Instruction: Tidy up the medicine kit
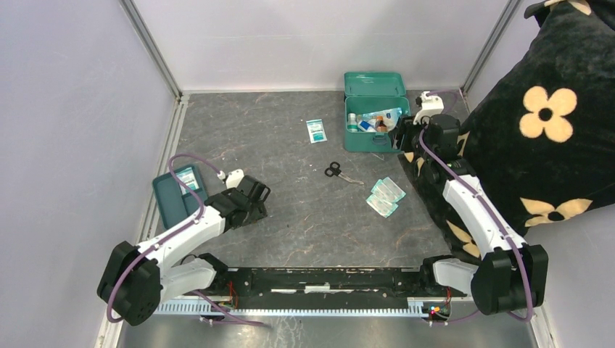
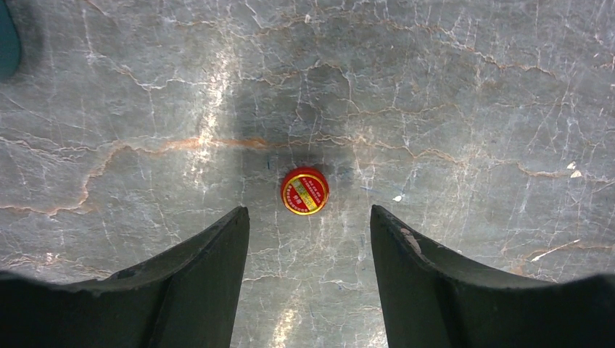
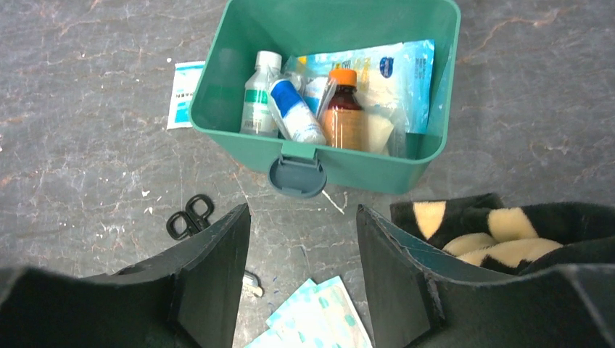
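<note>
The medicine kit (image 1: 375, 130) is a teal box standing at the back right with its lid up. The right wrist view shows its front wall and latch (image 3: 297, 174). Inside it are a white bottle (image 3: 259, 98), a blue-and-white tube (image 3: 294, 112), a brown bottle with an orange cap (image 3: 342, 116) and a plastic pouch (image 3: 395, 76). My right gripper (image 3: 303, 209) hangs open just in front of the latch, holding nothing. My left gripper (image 2: 310, 212) is open over the bare tabletop. A small round red tin (image 2: 304, 191) lies just beyond its fingertips.
A flat teal tray (image 1: 172, 203) holding a packet lies at the left. Black scissors (image 1: 337, 171), several teal-and-white packets (image 1: 386, 196) and one more packet (image 1: 316, 130) lie on the table. A black flowered pillow (image 1: 540, 123) fills the right side, touching my right arm.
</note>
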Robot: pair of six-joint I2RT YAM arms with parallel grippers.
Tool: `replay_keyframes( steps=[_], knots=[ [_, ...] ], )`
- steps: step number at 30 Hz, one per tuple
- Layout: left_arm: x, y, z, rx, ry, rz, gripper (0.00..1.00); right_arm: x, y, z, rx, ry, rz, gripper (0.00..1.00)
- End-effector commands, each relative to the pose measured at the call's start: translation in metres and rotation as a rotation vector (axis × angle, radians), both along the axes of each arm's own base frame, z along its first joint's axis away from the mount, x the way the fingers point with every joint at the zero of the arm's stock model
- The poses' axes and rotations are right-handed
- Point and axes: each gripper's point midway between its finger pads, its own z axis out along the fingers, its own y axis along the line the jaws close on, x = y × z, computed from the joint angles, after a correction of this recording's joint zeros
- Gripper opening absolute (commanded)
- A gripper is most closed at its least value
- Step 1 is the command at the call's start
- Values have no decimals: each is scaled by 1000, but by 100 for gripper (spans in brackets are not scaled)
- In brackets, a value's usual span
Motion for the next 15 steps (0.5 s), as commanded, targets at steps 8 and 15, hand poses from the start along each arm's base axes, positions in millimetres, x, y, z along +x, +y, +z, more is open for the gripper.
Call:
replay_keyframes(
  steps=[8,15],
  knots=[
    [-2,10,-10,73,-14,73,65,-15,6,2,42,-30,29,62],
    [8,14,-6,106,-48,88,57,-18,8,0,48,-27,45,62]
  ],
)
